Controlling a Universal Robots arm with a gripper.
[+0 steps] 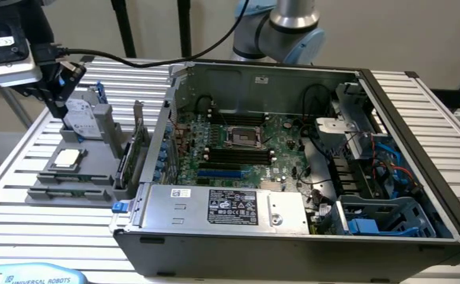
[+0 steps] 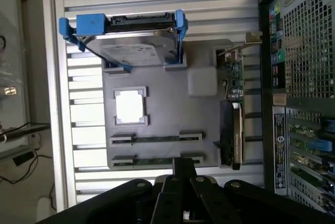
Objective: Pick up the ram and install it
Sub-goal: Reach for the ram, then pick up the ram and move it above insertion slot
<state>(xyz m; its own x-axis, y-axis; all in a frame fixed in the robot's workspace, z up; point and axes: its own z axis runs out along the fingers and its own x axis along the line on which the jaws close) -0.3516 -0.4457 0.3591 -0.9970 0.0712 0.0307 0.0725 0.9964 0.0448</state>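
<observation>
Two ram sticks, thin green strips, lie in slots of a grey holder tray (image 1: 95, 177): one ram stick (image 1: 70, 176) (image 2: 157, 138) and a second ram stick (image 1: 60, 193) (image 2: 157, 159) beside it. My gripper (image 1: 57, 106) (image 2: 183, 165) hangs above the tray's hard-drive end in the exterior view, well above the sticks, with its fingers together and nothing held. In the wrist view its tips lie near the second stick. Black memory slots (image 1: 238, 155) sit on the motherboard inside the open computer case (image 1: 419, 177).
The tray also holds a hard drive in blue rails (image 1: 81, 118) (image 2: 131, 41), a square silver processor (image 1: 68, 157) (image 2: 129, 104) and an upright green expansion card (image 1: 135, 148) (image 2: 233, 103). The case wall (image 2: 272, 77) stands close beside the tray. A slatted table (image 1: 24, 236) lies beneath.
</observation>
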